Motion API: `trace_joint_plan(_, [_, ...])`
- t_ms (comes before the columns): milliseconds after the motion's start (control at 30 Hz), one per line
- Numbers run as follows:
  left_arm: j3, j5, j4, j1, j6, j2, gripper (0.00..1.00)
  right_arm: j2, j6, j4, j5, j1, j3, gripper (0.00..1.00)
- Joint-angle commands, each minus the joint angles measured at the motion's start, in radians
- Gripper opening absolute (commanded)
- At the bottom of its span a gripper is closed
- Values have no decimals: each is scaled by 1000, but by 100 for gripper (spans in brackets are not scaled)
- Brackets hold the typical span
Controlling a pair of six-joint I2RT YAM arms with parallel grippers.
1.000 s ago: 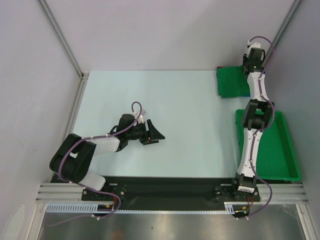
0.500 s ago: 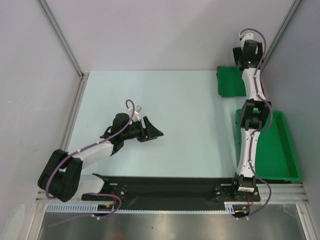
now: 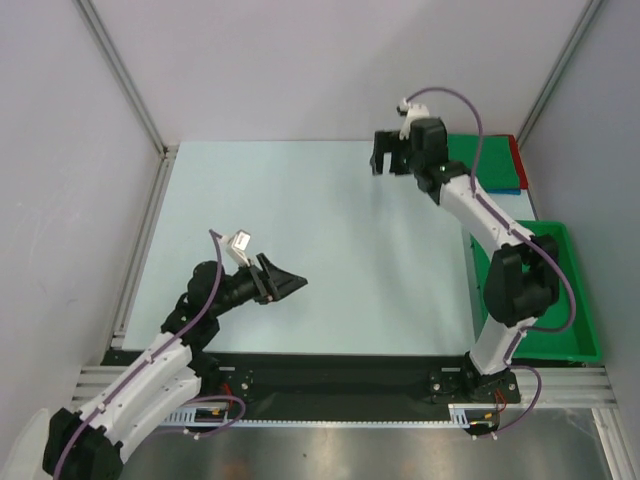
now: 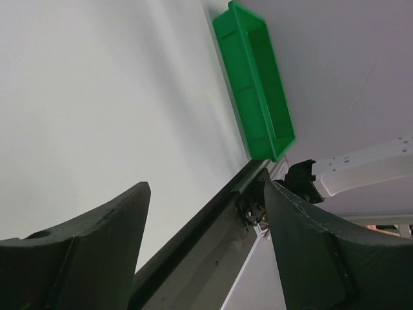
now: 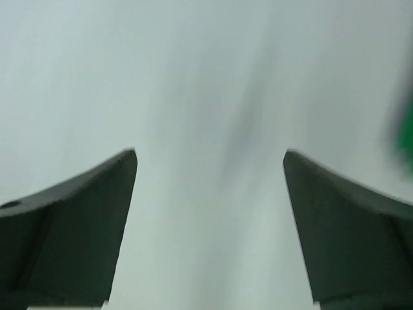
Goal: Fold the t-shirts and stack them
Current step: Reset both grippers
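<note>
The t-shirts lie folded in one pile at the table's back right corner. The bright green one is on top, with a red edge and a blue edge showing under it. My right gripper hangs open and empty over bare table, left of the pile. In the right wrist view its gripper frames only blurred table, with a green smear at the right edge. My left gripper is open and empty, well above the table's near left. Its wrist view shows the gripper wide apart.
A rigid green plastic bin stands along the right edge, also seen as the bin in the left wrist view. The right arm's base and the black front rail line the near edge. Grey walls close the back and sides.
My right gripper opened and swung left, away from the pile, uncovering the green shirt. My left arm pulled back toward the near left edge with its jaws spread a little wider.
</note>
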Motion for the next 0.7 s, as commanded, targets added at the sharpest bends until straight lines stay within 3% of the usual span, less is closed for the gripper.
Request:
trace_joint_plan(0, [-70, -57, -40, -6, -54, -123, 78, -170, 308, 214, -226, 19, -320, 100])
trace_joint_plan(100, [-141, -60, 2, -6, -96, -197, 79, -317, 470, 464, -335, 52, -617, 100])
trace_joint_plan(167, [-193, -63, 38, -6, -122, -229, 80, -390, 562, 547, -315, 69, -742, 100])
trace_joint_plan(267, [-276, -63, 98, -8, -168, -283, 82, -515, 663, 573, -317, 82, -934, 99])
trace_joint_plan(433, [-449, -22, 362, -8, -285, -321, 82, -723, 846, 653, -295, 94, -1256, 100])
trace_joint_plan(533, [-463, 22, 356, -11, -269, -331, 84, -849, 921, 760, -347, 102, -1449, 100])
trace_joint_plan(667, [-471, 96, 405, -9, -256, -352, 86, -1040, 938, 695, -324, 105, -1624, 100])
